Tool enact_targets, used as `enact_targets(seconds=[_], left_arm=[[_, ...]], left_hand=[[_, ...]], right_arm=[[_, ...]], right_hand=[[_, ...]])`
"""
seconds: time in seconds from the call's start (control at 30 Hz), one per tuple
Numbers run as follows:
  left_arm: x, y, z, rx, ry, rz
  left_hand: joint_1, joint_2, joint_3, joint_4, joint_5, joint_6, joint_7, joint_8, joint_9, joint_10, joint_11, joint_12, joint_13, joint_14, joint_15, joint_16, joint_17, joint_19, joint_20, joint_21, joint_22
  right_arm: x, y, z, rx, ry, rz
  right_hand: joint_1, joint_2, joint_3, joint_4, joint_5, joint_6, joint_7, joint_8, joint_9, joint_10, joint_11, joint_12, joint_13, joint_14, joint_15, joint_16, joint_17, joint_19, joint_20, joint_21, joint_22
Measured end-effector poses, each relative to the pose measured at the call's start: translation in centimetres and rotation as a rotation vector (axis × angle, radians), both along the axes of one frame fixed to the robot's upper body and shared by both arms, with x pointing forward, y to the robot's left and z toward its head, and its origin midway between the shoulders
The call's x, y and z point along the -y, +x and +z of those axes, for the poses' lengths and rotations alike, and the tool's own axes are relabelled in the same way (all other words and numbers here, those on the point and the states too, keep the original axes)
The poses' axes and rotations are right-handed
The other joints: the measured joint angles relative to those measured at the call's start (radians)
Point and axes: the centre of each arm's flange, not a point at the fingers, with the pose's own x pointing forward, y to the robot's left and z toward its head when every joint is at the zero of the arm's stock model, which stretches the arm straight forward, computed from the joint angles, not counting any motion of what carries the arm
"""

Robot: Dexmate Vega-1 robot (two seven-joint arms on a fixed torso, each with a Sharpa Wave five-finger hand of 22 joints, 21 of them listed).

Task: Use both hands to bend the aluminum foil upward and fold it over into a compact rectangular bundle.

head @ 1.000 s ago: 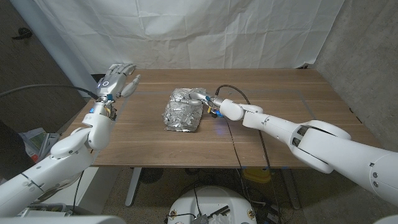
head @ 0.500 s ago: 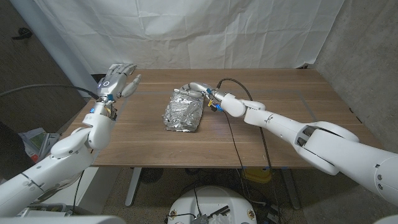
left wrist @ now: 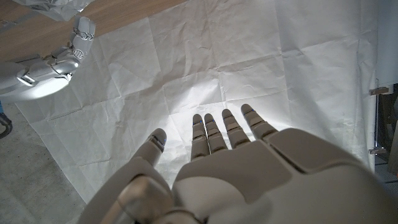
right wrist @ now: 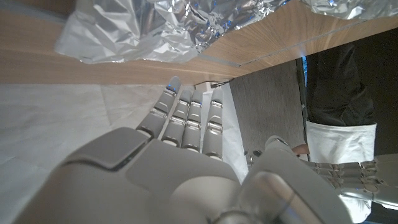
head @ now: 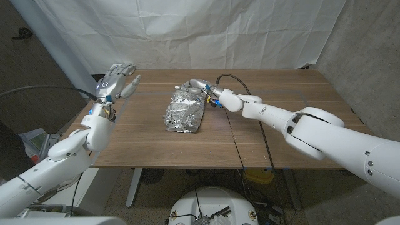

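the right hand (head: pixel 199 85) reaches in at the far right corner of the crumpled silver aluminium foil bundle (head: pixel 185 110), its pale fingers extended side by side along the foil's back edge. from the head view it is just beside or touching that edge; which one cannot be told, and nothing shows the fingers closed around the foil. in the right wrist view the same hand (right wrist: pixel 180 168) has its fingers (right wrist: pixel 186 118) straight and close together, the thumb set apart, with the foil's wrinkled edge (right wrist: pixel 155 28) beyond the fingertips on the wood.

the left hand (head: pixel 119 79) is raised above the table's left end, well apart from the foil, fingers spread and holding nothing. the left wrist view shows its fingers (left wrist: pixel 214 134) straight and slightly fanned against a white creased backdrop sheet (left wrist: pixel 249 62).

the foil lies near the middle of the brown wooden table (head: pixel 275 137), a lumpy, roughly rectangular shape, partly folded over itself. a black cable (head: pixel 234 134) runs from the right wrist across the table toward its near edge.
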Motion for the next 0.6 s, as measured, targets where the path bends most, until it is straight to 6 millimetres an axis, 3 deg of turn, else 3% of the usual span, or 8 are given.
enact_targets(seconds=[0.27, 0.6], left_arm=[[0.0, -0.3, -0.1, -0.003, -0.001, 0.004], [0.2, -0.3, -0.1, -0.004, 0.006, 0.007]], left_hand=[[0.000, 0.000, 0.000, 0.000, 0.000, 0.000, 0.000, 0.000, 0.000, 0.000, 0.000, 0.000, 0.000, -0.001, 0.001, 0.000, -0.005, 0.000, 0.000, 0.000, 0.000], [0.000, 0.000, -0.003, 0.003, 0.000, 0.000, 0.000, 0.000, 0.000, 0.000, 0.000, 0.000, 0.000, -0.001, 0.001, 0.000, -0.005, 0.000, 0.000, 0.000, 0.000]], right_arm=[[0.4, 2.1, -1.0, -0.068, -0.041, -0.127], [0.9, 3.2, -1.9, -0.112, -0.075, -0.206]], right_hand=[[0.000, 0.000, 0.000, 0.000, 0.000, 0.012, 0.005, 0.007, 0.000, 0.013, 0.002, 0.008, 0.000, 0.009, -0.002, 0.000, -0.005, 0.008, -0.008, 0.000, 0.000], [0.000, 0.000, 0.000, 0.000, 0.000, 0.023, 0.002, 0.007, 0.000, 0.020, 0.001, 0.008, 0.000, 0.015, -0.007, 0.000, -0.005, 0.020, -0.006, 0.000, 0.000]])
